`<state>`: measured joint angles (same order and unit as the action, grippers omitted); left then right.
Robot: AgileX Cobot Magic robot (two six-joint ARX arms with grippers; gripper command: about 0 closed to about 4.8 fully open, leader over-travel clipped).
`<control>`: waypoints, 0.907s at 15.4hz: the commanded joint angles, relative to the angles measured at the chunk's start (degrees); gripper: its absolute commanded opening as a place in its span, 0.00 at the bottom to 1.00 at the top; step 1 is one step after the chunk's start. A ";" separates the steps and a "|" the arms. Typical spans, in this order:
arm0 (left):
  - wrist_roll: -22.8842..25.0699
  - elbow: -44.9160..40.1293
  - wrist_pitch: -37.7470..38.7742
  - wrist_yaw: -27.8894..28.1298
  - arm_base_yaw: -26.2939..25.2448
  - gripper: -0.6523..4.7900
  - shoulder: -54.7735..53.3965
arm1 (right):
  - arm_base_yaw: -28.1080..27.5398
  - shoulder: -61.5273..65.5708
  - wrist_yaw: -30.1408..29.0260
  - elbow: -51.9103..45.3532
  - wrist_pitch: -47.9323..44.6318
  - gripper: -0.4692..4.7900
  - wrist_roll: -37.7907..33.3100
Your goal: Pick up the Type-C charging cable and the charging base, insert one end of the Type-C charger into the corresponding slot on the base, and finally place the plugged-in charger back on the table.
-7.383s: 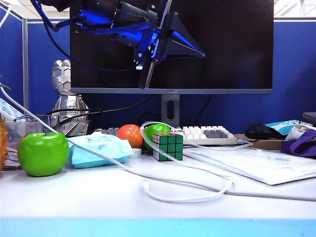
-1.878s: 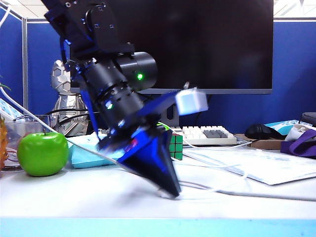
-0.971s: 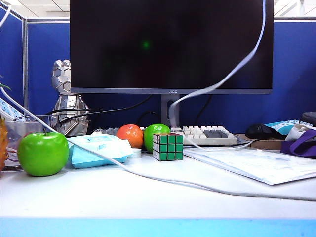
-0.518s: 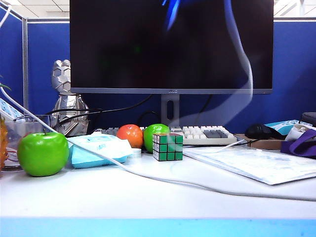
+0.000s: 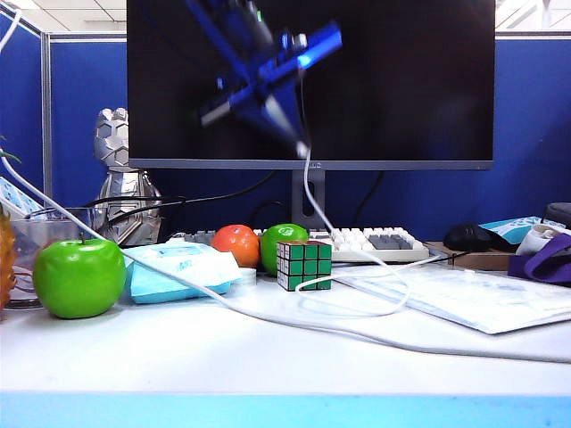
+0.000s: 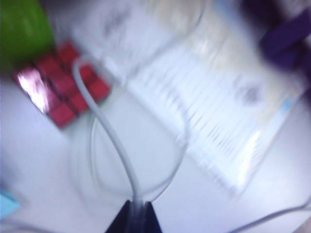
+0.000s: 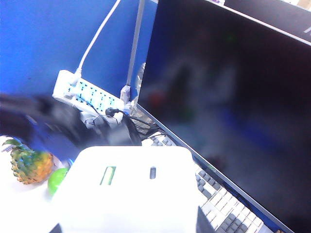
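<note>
Left gripper (image 5: 299, 143) motion-smeared against monitor (image 5: 401, 80); fingers not separable. Left wrist view blurred throughout: Type-C charging cable (image 6: 109, 141) ghosted double, Rubik's cube (image 6: 60, 87) soft. Charging base (image 7: 129, 189) cut by frame edge, hiding right gripper's fingers. Pineapple (image 5: 4, 259) cropped at border.

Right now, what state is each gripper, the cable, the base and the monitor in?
Left gripper: raised before the monitor, shut on the Type-C charging cable.
Type-C charging cable: hanging, its loop on the table.
Right gripper: holding the charging base.
Charging base: unplugged, slots empty.
Monitor: dark.
</note>
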<state>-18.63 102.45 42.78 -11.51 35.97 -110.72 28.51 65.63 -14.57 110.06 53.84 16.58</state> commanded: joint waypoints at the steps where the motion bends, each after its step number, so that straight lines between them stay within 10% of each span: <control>1: 2.08 0.09 4.07 -0.35 0.90 0.11 -5.33 | 0.07 -0.26 0.07 0.22 -1.20 0.09 -0.07; 9: 2.21 0.04 3.87 -2.14 3.32 0.12 -18.58 | 0.07 -0.24 -0.61 0.22 0.20 0.09 -0.07; 14: 3.65 -0.04 3.61 -7.67 3.30 0.40 -18.64 | 0.07 -0.17 -0.61 0.22 0.20 0.09 -0.07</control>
<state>-15.25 102.87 45.54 -17.93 38.89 -128.35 28.51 65.63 -14.87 110.04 55.51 16.56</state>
